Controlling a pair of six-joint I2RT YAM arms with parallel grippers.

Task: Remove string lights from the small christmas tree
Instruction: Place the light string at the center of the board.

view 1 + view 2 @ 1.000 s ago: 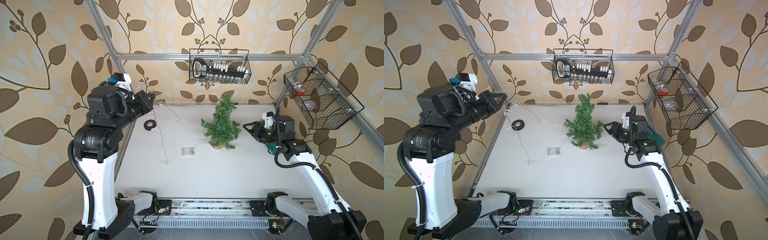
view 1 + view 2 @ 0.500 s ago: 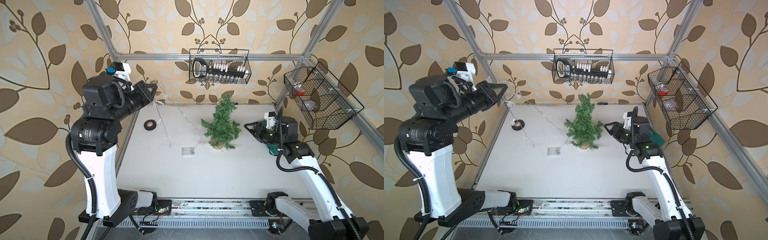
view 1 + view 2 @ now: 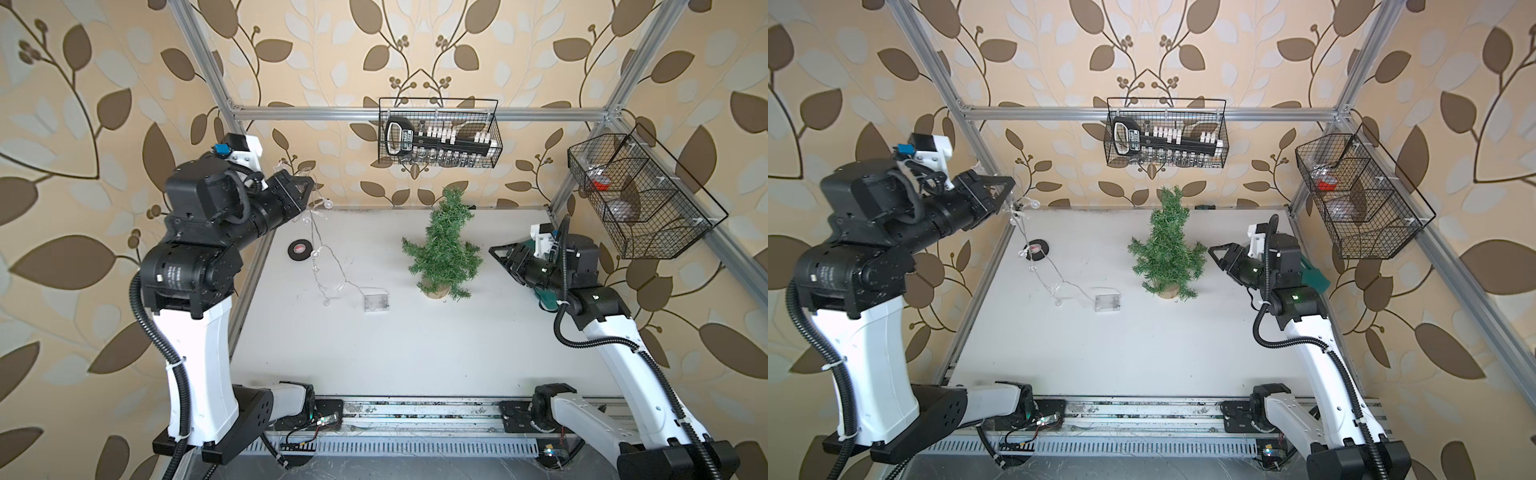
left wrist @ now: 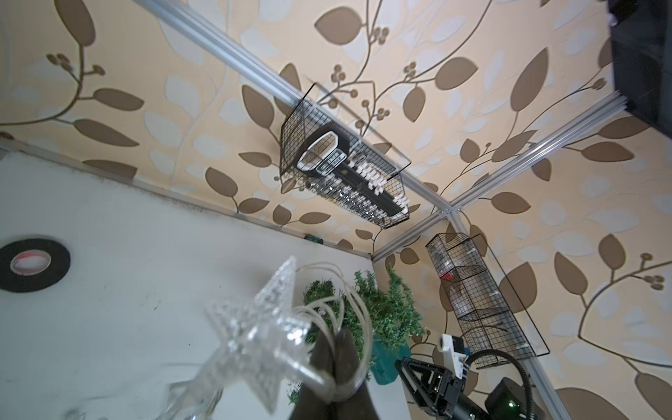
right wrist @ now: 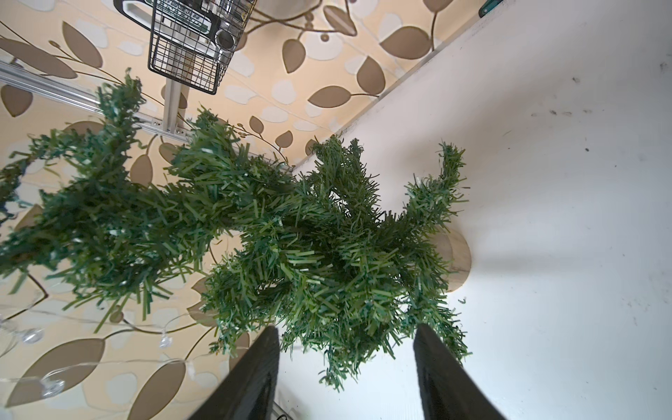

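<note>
**Student:** Where do the string lights [image 3: 317, 252] lie relative to the small christmas tree [image 3: 442, 249]?

**Instructor:** Wholly off it. In both top views the wire hangs from the left tool [image 3: 305, 189], which is raised well out from the tree on the left arm's side. The wire descends past the black tape roll [image 3: 299, 251] and ends at the clear battery box [image 3: 376, 302]. The box lies flat on the tabletop [image 3: 415, 353], near the tree's wooden base.

**Student:** How does the left tool stand?

**Instructor:** Closed tight on the strand. The left wrist view shows its dark fingertips [image 4: 327, 363] pressed together over several wire loops, with a clear star [image 4: 262, 334] just beside them.

**Student:** And the right tool [image 3: 496, 251]?

**Instructor:** It is on the tree's opposite side, just beside the upper branches, with its jaws moderately apart and holding nothing. In the right wrist view, needle tips reach the gap between the fingers [image 5: 254, 367]. Whether they touch cannot be told.

**Student:** What differs from one second earlier?

**Instructor:** The left arm sits slightly higher in view, and the hanging strand has swung and changed shape. It now drops more steeply beside the tape roll. The tree, battery box, tape roll and right tool have kept their places.
</note>
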